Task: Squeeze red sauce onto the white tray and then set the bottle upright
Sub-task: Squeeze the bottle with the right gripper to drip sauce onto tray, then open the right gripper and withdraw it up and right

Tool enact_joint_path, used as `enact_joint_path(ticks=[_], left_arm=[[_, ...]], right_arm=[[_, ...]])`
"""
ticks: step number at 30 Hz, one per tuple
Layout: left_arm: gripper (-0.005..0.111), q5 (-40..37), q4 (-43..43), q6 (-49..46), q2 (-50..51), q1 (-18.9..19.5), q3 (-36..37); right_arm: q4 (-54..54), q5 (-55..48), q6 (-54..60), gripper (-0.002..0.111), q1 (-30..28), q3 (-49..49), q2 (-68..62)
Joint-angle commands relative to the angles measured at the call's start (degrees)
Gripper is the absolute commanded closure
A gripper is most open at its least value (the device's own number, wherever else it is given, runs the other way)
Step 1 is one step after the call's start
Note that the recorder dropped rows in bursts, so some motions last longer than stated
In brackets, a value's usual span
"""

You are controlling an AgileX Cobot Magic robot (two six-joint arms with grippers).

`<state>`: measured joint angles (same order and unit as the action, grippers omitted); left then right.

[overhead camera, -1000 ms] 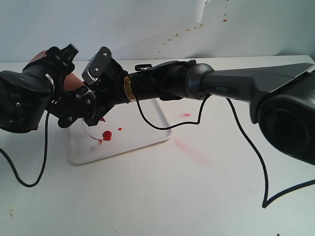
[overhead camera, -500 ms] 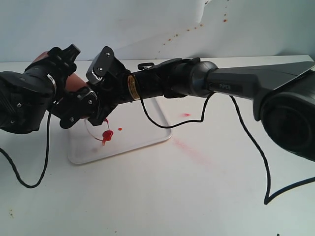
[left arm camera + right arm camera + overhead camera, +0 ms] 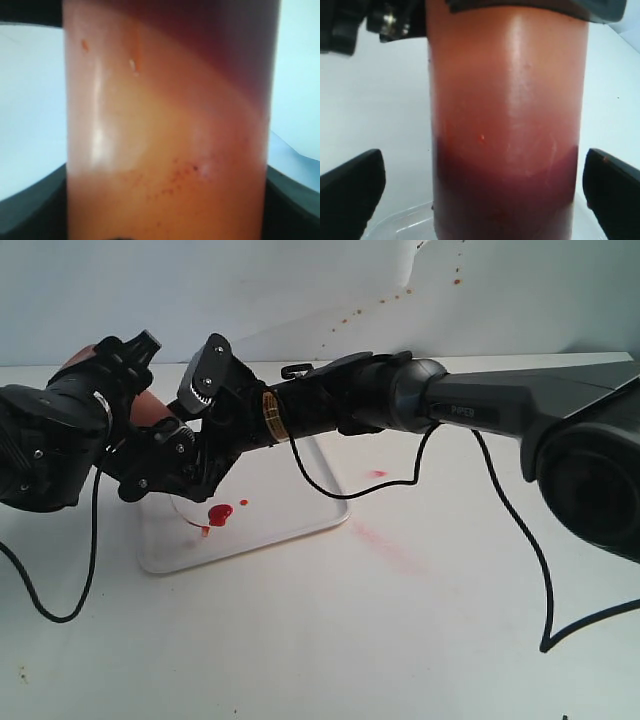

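**Status of task.** The squeeze step appears complete. A blob of red sauce [image 3: 219, 513] lies on the tray [image 3: 290, 505], toward its left half in the exterior view, with a small droplet [image 3: 243, 502] just beside it, also on the tray. No sauce thread joins the blob to the bottle [image 3: 165, 130]. The second step is not yet done: the bottle is held in the air above the left end of the tray and is tilted, not upright. The nozzle is hidden behind the end effectors, so its exact aim cannot be told. It remains to turn the bottle upright and set it down on the surface [image 3: 400, 640], then let go.

**End effectors.** The left end effector [image 3: 128, 420] is closed on the bottle; in its wrist view both jaws meet the bottle wall. The right end effector [image 3: 195, 455] reaches across the tray and straddles the bottle with its jaws wide. In its wrist view there is a clear gap on each side between finger and bottle wall, so it is applying no squeeze.

**Bottle contents.** In both wrist views the darker sauce is gathered at one end of the bottle, and the rest of the wall shows translucent orange.

**Change against earlier frames.**
- Half a second ago a red strand ran from the nozzle down to the blob; it is now gone.
- The right arm has shifted slightly.
- The left arm and the tray hold the same place.
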<state>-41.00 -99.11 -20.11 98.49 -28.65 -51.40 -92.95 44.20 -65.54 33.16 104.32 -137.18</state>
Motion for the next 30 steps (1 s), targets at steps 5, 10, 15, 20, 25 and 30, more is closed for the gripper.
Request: enact_joint_path(ticks=[5, 10, 15, 20, 25, 30], left_arm=[[0.107, -1.01, -0.84, 0.52, -0.54, 0.05, -0.26], [0.107, -1.01, -0.84, 0.52, -0.54, 0.05, -0.26], [0.107, -1.01, -0.84, 0.63, -0.54, 0.05, -0.26], [0.107, -1.01, -0.84, 0.63, -0.54, 0.05, -0.26], [0.107, -1.01, -0.84, 0.63, -0.54, 0.05, -0.26], [0.107, -1.01, -0.84, 0.63, -0.54, 0.05, -0.26]], right_arm=[[-7.00, -2.16, -7.92, 0.011, 0.00, 0.40, 3.86], [-7.00, -5.76, -8.15, 0.011, 0.00, 0.40, 4.24], [-7.00, -11.98, -11.23, 0.011, 0.00, 0.40, 4.24], [-7.00, -9.77, -13.38, 0.018, -0.11, 0.40, 4.24], [-7.00, 0.21, -16.54, 0.020, -2.14, 0.40, 4.24], [-7.00, 8.87, -23.88, 0.026, -6.14, 0.40, 4.24]])
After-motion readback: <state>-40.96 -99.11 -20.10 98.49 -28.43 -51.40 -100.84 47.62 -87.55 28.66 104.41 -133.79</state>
